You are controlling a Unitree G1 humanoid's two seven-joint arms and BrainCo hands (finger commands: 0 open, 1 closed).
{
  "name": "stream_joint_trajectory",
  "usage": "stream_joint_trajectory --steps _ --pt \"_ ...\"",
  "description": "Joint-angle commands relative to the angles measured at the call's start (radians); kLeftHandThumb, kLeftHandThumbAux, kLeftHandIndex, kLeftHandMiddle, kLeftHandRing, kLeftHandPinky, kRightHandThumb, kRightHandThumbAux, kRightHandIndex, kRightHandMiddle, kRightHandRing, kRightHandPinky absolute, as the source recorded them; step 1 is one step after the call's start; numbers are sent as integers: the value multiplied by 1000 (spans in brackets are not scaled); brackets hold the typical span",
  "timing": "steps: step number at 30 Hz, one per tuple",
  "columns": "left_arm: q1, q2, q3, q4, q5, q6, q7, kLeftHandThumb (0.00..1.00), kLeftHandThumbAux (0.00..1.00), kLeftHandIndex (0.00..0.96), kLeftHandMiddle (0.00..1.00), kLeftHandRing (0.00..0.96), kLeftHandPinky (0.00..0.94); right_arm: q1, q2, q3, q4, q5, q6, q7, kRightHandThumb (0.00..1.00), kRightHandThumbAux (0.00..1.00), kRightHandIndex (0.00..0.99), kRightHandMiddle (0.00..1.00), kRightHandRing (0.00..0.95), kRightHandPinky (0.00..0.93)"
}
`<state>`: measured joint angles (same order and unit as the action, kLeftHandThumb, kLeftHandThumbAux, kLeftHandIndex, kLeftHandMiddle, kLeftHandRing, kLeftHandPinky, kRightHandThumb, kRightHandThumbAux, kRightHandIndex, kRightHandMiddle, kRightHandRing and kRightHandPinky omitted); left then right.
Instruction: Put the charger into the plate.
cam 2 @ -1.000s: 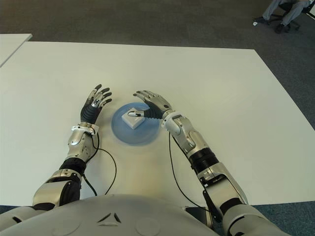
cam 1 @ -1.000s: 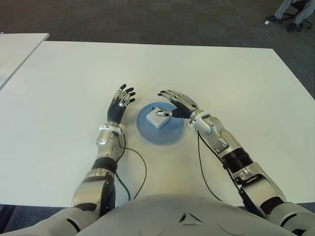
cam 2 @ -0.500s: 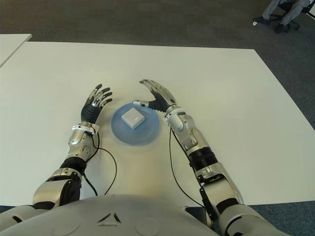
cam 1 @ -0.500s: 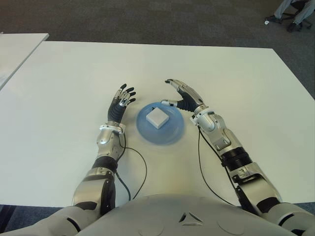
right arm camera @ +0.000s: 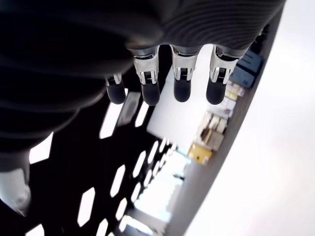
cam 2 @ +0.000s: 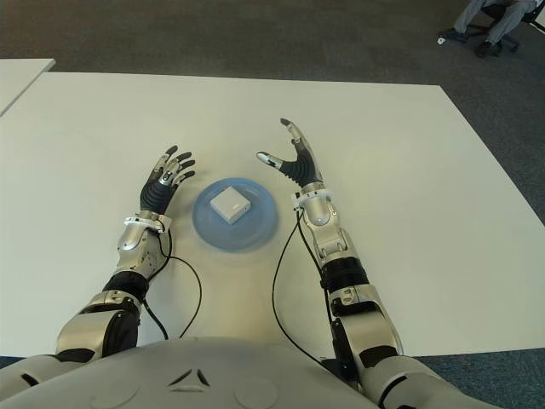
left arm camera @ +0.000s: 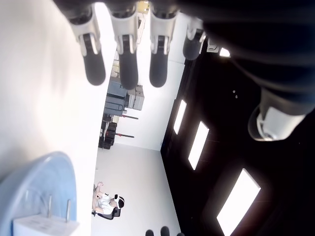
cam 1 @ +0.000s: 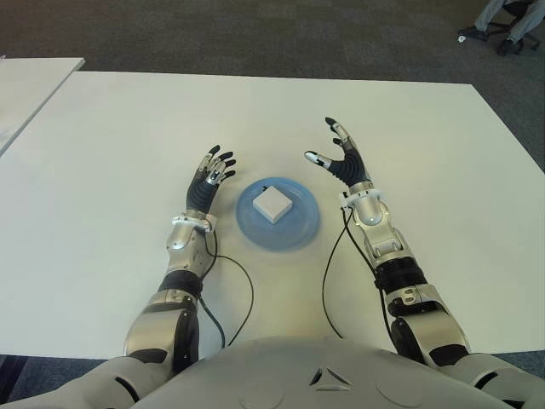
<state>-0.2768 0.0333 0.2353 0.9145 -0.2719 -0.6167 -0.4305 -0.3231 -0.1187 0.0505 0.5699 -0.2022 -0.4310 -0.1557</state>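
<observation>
A white square charger (cam 1: 273,205) lies inside the round blue plate (cam 1: 300,228) near the middle of the white table (cam 1: 119,119). My right hand (cam 1: 338,158) is raised to the right of the plate, apart from it, its fingers spread and holding nothing. My left hand (cam 1: 210,177) shows just left of the plate with its fingers spread and nothing in them. In the left wrist view the plate's rim (left arm camera: 49,172) and the charger (left arm camera: 42,227), prongs up, show beyond the straight fingers (left arm camera: 123,54).
A second white table (cam 1: 30,85) stands at the far left. Dark carpet lies beyond the table's far edge, where a person's legs and a chair base (cam 1: 507,25) show at the top right. Black cables (cam 1: 243,294) trail from both forearms across the table.
My right hand moved off the charger, which stays in the plate, then lifted and drew back to the right with its fingers spread. The left hand has not moved.
</observation>
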Motion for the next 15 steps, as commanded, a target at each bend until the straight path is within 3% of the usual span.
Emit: stream_joint_trajectory --steps 1,7,15 --pt "27 14 16 26 -10 2 -14 0 446 63 203 215 229 9 63 -48 147 71 -112 -35 39 722 23 41 6 11" --pt "30 17 24 29 -6 -8 -15 0 447 71 213 222 233 4 79 -62 219 83 -180 -37 3 819 65 71 31 42" --pt "37 27 32 29 -8 -11 -17 0 447 75 220 232 242 -10 100 -85 293 124 -243 8 0 865 96 93 54 68"
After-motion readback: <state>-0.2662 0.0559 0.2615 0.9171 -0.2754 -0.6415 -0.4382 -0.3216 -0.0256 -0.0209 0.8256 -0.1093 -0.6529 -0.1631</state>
